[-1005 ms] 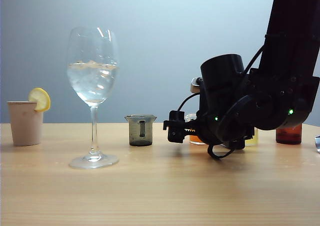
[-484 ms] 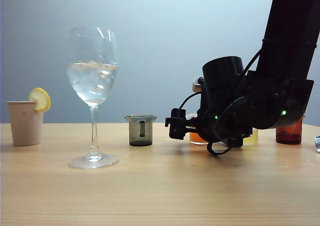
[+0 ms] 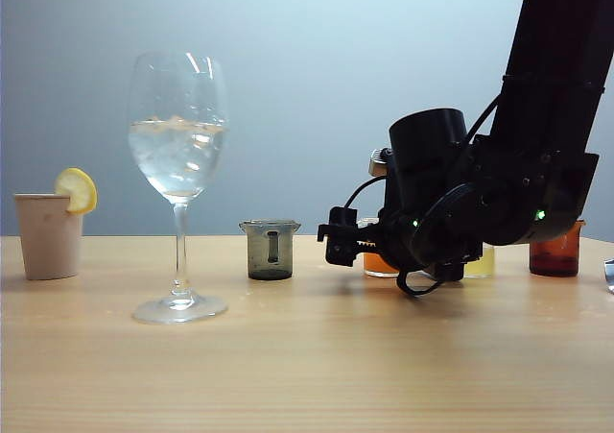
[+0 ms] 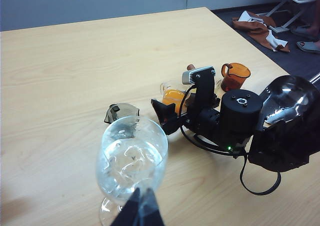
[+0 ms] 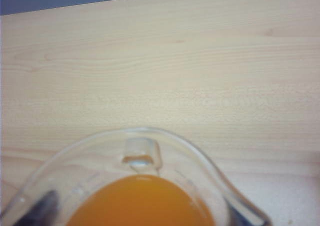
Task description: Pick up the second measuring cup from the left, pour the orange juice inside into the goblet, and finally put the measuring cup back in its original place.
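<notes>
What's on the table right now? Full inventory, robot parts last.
goblet: 1, clear, holds clear liquid, left of centre on the table.
beige tumbler: 1, lemon slice on its rim, far left.
smoky grey cup: 1, right of the goblet.
second measuring cup: 1, clear, holds orange juice, next right, between the right end effector's fingers.
pale yellow cup: 1, mostly hidden behind the right arm.
reddish-brown cup: 1, far right.
clothes: heap, brown and white, on the floor beyond the table.
right end effector: black, low at the orange cup, jaws wide, not yet clamped.
left end effector: dark tips high above the table; open or shut unclear.
</notes>
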You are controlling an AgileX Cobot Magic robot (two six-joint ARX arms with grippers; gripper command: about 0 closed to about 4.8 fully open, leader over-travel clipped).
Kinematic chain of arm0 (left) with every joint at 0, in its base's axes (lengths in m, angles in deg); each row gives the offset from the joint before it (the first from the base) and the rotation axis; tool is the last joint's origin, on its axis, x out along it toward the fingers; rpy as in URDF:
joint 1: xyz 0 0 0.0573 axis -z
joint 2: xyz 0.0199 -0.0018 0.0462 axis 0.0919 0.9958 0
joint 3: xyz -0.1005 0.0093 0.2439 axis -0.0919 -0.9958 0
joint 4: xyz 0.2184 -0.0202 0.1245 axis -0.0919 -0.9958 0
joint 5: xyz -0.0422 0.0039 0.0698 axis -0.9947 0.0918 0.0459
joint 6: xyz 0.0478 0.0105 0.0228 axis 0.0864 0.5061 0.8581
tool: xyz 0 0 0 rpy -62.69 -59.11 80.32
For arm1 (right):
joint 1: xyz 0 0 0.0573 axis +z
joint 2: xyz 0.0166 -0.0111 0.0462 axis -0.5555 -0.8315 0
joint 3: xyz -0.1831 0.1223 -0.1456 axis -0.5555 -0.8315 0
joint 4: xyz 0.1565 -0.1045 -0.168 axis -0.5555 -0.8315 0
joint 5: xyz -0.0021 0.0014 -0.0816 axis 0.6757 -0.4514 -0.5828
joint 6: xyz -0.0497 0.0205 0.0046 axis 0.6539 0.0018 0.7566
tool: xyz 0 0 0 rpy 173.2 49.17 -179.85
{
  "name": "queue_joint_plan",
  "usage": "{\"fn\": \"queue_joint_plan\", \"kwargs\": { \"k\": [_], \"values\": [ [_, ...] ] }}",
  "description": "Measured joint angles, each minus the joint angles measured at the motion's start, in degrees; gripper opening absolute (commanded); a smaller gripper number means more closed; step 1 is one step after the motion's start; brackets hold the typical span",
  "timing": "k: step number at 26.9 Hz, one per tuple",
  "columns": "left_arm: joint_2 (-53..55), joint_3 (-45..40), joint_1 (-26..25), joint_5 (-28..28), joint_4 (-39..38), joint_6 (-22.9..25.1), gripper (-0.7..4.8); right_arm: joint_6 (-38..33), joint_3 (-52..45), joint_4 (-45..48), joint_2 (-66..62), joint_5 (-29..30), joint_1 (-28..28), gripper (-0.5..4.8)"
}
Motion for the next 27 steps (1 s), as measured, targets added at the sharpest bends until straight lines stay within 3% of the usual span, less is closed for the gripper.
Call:
{"fn": "queue_joint_plan", "kwargs": {
  "k": [6,12,13,15,27],
  "values": [
    [0.00,0.00,0.00,0.00,0.00,0.00,-0.06,0.02,0.04,-0.98,0.00,0.00,-0.02,2.54],
    [0.00,0.00,0.00,0.00,0.00,0.00,-0.06,0.07,0.13,-1.14,0.02,-0.04,0.00,2.34],
    [0.00,0.00,0.00,0.00,-0.02,0.00,-0.06,0.07,0.13,-1.14,0.02,-0.04,0.00,1.85],
    [0.00,0.00,0.00,0.00,0.00,0.02,-0.06,0.07,0.13,-1.14,0.02,-0.04,0.00,1.49],
    [0.00,0.00,0.00,0.00,0.00,0.39,-0.06,0.07,0.15,-1.16,0.09,0.85,0.02,1.48]
  ]
}}
